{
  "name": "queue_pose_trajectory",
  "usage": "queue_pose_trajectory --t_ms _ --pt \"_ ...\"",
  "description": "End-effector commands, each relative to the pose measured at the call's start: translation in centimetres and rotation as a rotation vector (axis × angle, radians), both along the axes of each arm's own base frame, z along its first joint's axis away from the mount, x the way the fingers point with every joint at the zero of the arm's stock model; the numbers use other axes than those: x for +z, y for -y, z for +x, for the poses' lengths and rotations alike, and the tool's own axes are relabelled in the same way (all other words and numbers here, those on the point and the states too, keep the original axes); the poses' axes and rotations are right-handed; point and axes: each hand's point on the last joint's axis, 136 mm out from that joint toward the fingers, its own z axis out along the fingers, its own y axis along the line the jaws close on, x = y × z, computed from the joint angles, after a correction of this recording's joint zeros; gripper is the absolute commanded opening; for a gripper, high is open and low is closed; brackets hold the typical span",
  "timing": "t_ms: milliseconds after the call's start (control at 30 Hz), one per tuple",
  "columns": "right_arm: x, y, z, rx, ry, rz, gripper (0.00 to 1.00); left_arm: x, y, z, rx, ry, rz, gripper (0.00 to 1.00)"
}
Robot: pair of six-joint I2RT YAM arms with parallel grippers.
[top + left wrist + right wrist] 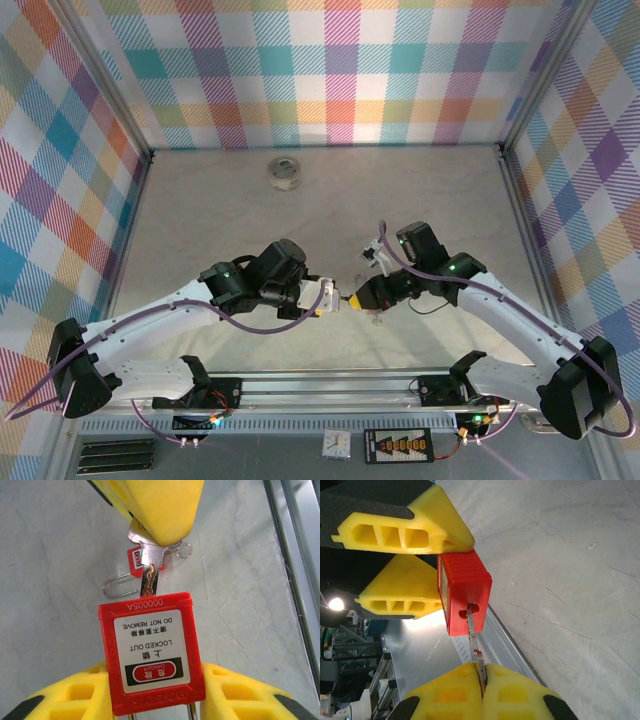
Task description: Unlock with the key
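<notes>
My left gripper (152, 696) is shut on a red padlock (150, 650) with a white "DANGER / LOCKED OUT" label, one yellow finger (75, 697) on each side of its body. The shackle legs (190, 712) poke out below it. My right gripper (482, 680) is shut on the bow of a silver key (475, 645). The key blade (150, 577) points at the padlock (465, 592), with its tip inside the keyhole (468, 611). A ring (184, 550) and a second red padlock lie on the table behind the key. Both grippers (318, 298) (358, 297) meet above the table's near middle.
A roll of tape (286, 172) lies at the back of the grey table (200, 220). Plaid walls close in the left, right and back sides. An aluminium rail (330, 380) runs along the near edge, just below the grippers.
</notes>
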Motion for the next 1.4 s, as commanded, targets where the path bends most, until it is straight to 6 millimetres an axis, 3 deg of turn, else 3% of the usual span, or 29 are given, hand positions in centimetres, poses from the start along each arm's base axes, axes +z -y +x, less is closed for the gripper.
queue_pose_trajectory --t_ms 0,300,433,633,900,1067,1367 --pt "2.0 -1.1 0.5 0.054 0.121 0.082 0.00 3.9 3.7 -1.8 -0.129 -0.035 -0.230 0.00" --pt "2.4 -2.0 0.4 0.071 -0.014 0.107 0.00 2.4 4.0 -0.8 -0.150 0.109 -0.154 0.00" --pt "2.7 -2.4 1.2 0.045 -0.101 0.146 0.00 3.3 4.1 0.0 -0.138 0.216 -0.199 0.00" --pt "2.3 -2.5 1.8 0.049 -0.180 0.161 0.00 3.5 3.8 -0.7 -0.183 0.229 -0.196 0.00" --pt "-0.6 -1.9 1.5 0.085 -0.023 -0.019 0.00 2.9 3.5 -3.7 -0.293 0.079 -0.149 0.00" --pt "-1.5 -1.9 1.3 0.113 0.055 -0.071 0.00 2.7 4.1 -4.3 -0.324 0.057 -0.138 0.00" --pt "-0.6 -2.7 1.3 0.146 0.117 -0.006 0.00 4.0 4.8 -4.4 -0.324 0.053 -0.188 0.00"
